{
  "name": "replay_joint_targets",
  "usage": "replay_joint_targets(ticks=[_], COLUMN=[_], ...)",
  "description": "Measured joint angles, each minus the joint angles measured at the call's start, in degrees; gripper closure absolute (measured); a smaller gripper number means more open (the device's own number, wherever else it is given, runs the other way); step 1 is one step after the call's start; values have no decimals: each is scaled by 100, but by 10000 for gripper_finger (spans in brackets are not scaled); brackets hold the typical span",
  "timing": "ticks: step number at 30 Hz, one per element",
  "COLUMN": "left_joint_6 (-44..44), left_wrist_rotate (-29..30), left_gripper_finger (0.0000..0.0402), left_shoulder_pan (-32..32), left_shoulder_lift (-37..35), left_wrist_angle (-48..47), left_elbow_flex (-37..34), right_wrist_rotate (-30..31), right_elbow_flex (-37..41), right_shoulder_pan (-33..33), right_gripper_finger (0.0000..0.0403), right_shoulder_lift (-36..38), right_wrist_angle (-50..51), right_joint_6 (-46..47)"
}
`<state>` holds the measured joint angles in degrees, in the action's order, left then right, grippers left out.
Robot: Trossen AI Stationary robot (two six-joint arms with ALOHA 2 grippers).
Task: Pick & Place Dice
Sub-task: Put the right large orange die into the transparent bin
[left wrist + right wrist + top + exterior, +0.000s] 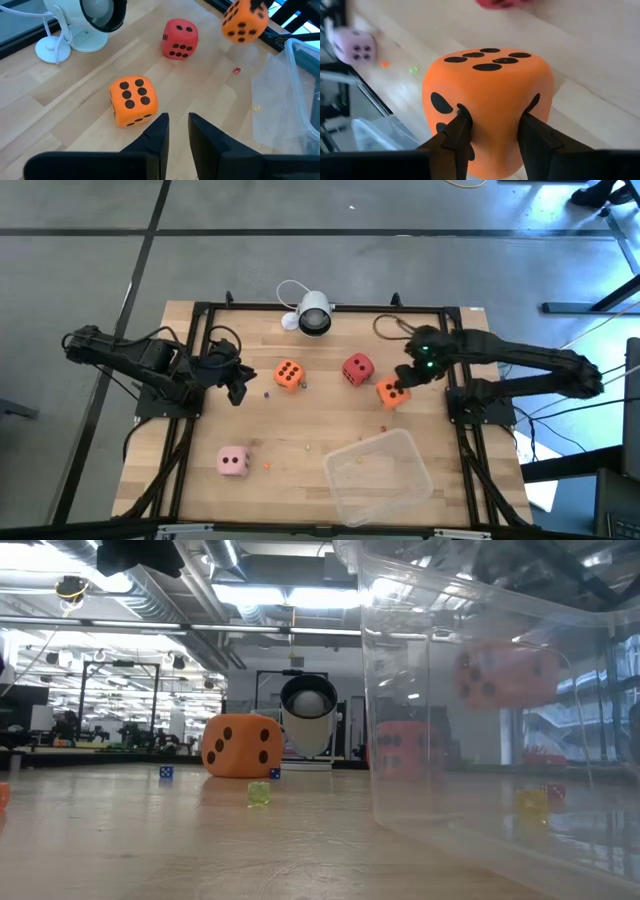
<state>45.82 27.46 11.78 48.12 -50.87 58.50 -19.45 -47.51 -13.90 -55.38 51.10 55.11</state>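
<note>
We take this for a robotics lab in an open industrial hall. The wooden table [300, 425] stands on a bare grey concrete floor [90, 280] marked with dark seams, and a black metal frame [200, 315] edges it. Beyond the left gripper [177, 125] stands a small white lamp [95, 20] with its white cable [55, 42]. Looking level across the table, we see exposed ceiling ducts [170, 595], strip lights [270, 595] and rows of cluttered workbenches [90, 730] far behind.

Orange die [241, 746] on table [180, 840]; clear tub [480, 690] close, right.
</note>
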Motion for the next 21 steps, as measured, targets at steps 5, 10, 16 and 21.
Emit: replay_joint_targets(ticks=[5,10,16,21], left_joint_6=[0,20,43,44], left_wrist_rotate=[-2,-2,-2,-1], left_gripper_finger=[336,336,336,336], left_shoulder_pan=[-1,-1,-1,0], left_shoulder_lift=[0,0,0,0], left_wrist_angle=[0,0,0,0], left_elbow_flex=[0,0,-2,0], right_wrist_rotate=[236,641,1132,1324], right_elbow_flex=[-482,-1261,-1912,-2117], right_shoulder_pan=[163,628,1622,2511], right_gripper_finger=[280,284,291,311], right_shoulder_lift=[632,772,552,158], right_wrist_angle=[91,144,148,152], right_joint_6=[336,650,1069,1448])
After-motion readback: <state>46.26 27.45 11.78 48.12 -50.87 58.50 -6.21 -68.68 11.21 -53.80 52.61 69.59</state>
